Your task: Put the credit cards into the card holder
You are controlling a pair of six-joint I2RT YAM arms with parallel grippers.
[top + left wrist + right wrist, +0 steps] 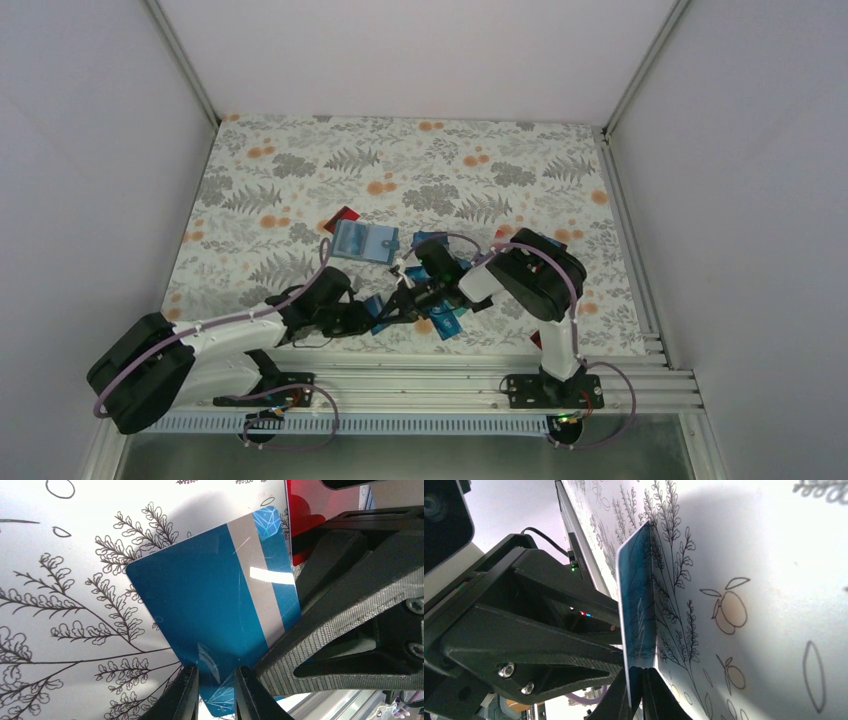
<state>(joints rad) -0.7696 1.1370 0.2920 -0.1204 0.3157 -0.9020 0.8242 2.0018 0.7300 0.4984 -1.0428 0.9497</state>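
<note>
White walls closed in a table [300, 170] laid with a fern-and-orange print cloth. The card holder [365, 241] lay open on it near the middle, pockets up so a card could slide in, and apart from both your grippers.

You had the right gripper [636, 690] clenched on a blue card [636, 615], which stood at an angle to the cloth. It looked like a hand-over or a re-grip for a cleaner hold. Your left gripper [215, 692] had its fingers a little apart with the card's corner in the gap; whether they pinched it, I could not tell.

The right wrist view showed the card edge-on, clamped across its faces. The left wrist view showed instead the card's face and pale stripe, partly covered by the right gripper's body. The top view showed the card holder, a red card [345, 215] just beside its far corner, and other cards [445, 322] loose near the arms.
</note>
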